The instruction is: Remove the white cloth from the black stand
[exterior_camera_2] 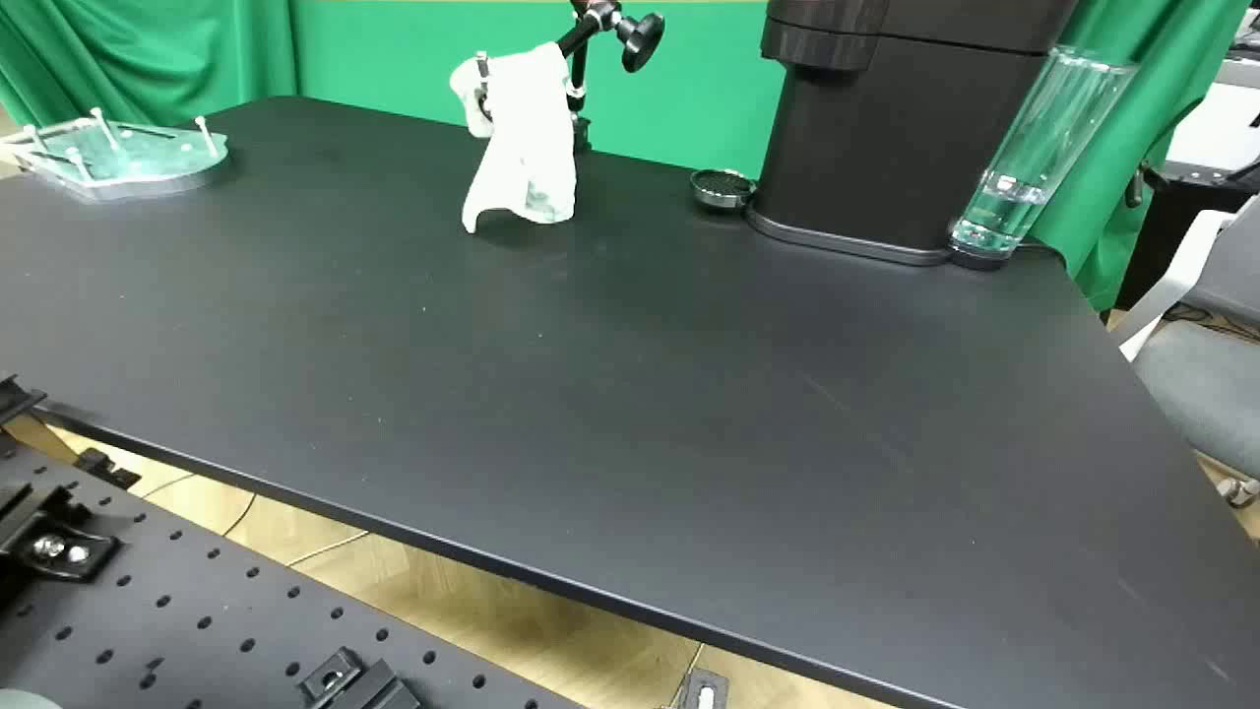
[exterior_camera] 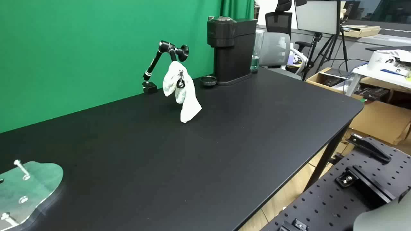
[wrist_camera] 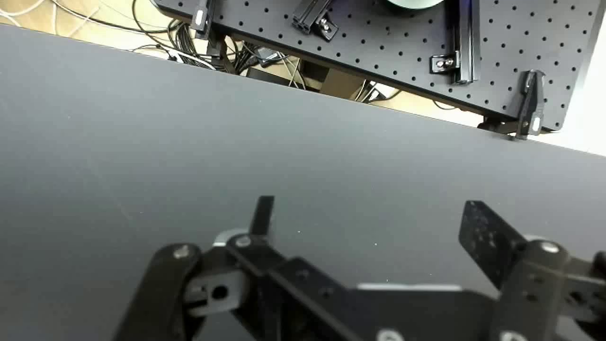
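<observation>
A white cloth (exterior_camera: 191, 107) hangs draped over the end of the jointed black stand (exterior_camera: 154, 65), near the green backdrop. A small metal fitting with a dark ring shows against the cloth. The cloth (exterior_camera_2: 527, 143) and stand (exterior_camera_2: 581, 32) also show in an exterior view, where the cloth's lower edge hangs close to the table; whether it touches is unclear. My gripper (wrist_camera: 369, 202) shows in the wrist view, open, with nothing between its fingers, over the bare dark tabletop. The gripper is out of view in both exterior views. The cloth and stand are out of the wrist view.
A black coffee machine (exterior_camera: 232, 51) with a clear tank (exterior_camera: 257, 53) stands right of the cloth. A small round black dish (exterior_camera: 208, 81) lies between them. A clear plate with white pegs (exterior_camera: 43, 175) lies on the dark table (exterior_camera: 199, 166). A perforated mounting board (wrist_camera: 378, 42) adjoins the table.
</observation>
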`<state>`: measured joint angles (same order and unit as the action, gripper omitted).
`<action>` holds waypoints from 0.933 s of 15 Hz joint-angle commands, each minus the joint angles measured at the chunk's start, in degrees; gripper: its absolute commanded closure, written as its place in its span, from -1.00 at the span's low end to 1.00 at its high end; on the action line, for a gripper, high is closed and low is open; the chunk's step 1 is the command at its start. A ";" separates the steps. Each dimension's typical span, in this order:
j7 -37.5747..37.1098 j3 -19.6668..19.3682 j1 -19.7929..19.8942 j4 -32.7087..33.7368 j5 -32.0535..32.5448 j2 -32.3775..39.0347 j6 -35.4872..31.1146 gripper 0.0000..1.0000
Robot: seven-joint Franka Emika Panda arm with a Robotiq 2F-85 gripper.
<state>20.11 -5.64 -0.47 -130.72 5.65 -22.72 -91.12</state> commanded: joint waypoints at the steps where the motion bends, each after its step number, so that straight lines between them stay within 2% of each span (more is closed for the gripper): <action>1: 0.02 0.09 0.09 0.08 -0.03 0.05 -0.03 -1.00; 12: 0.04 0.09 0.08 0.09 -0.03 0.04 -0.09 -1.00; 14: -0.73 0.53 0.27 0.32 2.21 2.21 -4.49 -1.00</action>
<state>20.13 -5.61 -0.46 -130.75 5.93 -22.60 -91.85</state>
